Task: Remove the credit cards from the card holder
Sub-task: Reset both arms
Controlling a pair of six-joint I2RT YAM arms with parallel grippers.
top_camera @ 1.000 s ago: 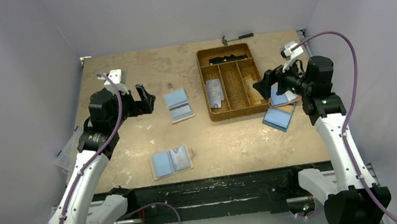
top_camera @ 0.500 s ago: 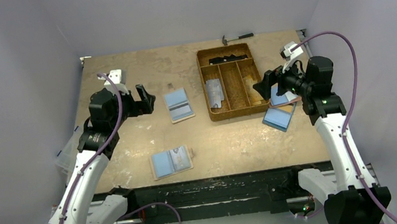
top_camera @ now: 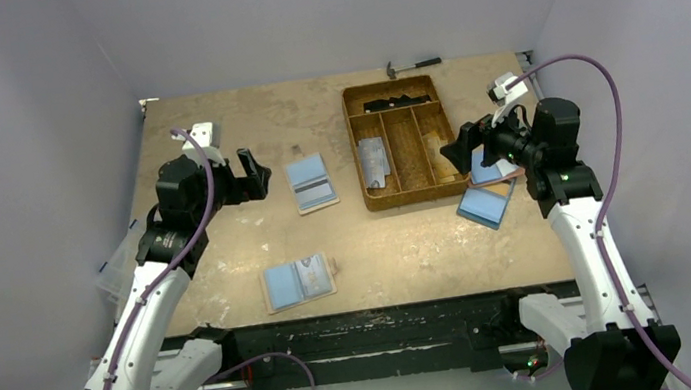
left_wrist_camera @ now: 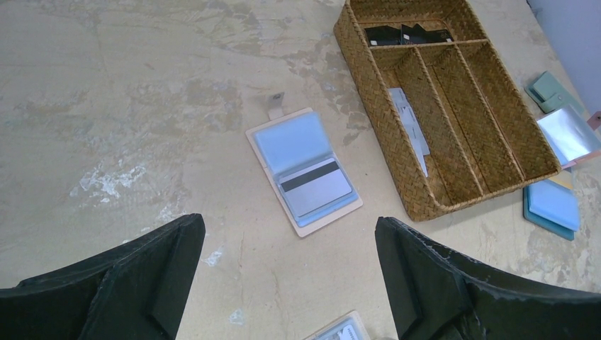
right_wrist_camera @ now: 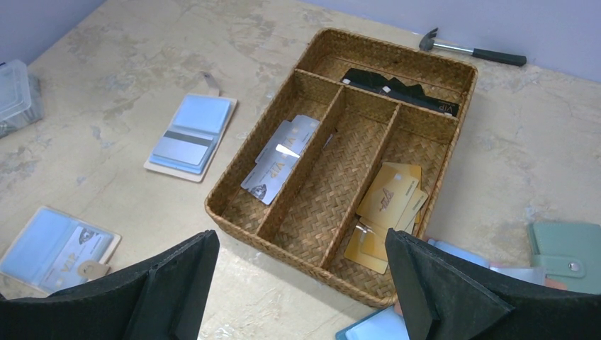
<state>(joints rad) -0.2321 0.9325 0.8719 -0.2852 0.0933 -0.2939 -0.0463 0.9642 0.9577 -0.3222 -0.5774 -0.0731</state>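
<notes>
two tan card holders lie open and flat on the table (top_camera: 227, 241), both apart from the grippers. the far card holder (top_camera: 311, 182) sits just left of the woven tray (top_camera: 393, 85), its strap tab pointing away from the arms. its farther pocket shows plain light blue, and its nearer pocket holds a grey card (left_wrist_camera: 315, 191) with a dark stripe. the near card holder (top_camera: 298, 282) lies close to the table's front edge, one face light blue and the other carrying a greyish printed card (right_wrist_camera: 74, 249).

the left gripper (top_camera: 255, 172) hangs in the air to the left of the far card holder, jaws spread wide with nothing between them. the right gripper (top_camera: 452, 153) hangs over the tray's right side, jaws equally wide and empty.

the tray has silver cards (right_wrist_camera: 280, 159) in its left slot, gold cards (right_wrist_camera: 388, 205) in its right slot and dark cards (right_wrist_camera: 400, 91) in the back compartment; the middle slot is bare. right of the tray lie a blue holder (top_camera: 484, 205), an open holder with a silvery face (left_wrist_camera: 567, 134) and a green wallet (right_wrist_camera: 567, 248). a hammer (top_camera: 413, 66) rests beyond the tray at the far edge, and a clear box (right_wrist_camera: 14, 95) sits at the table's left edge.
</notes>
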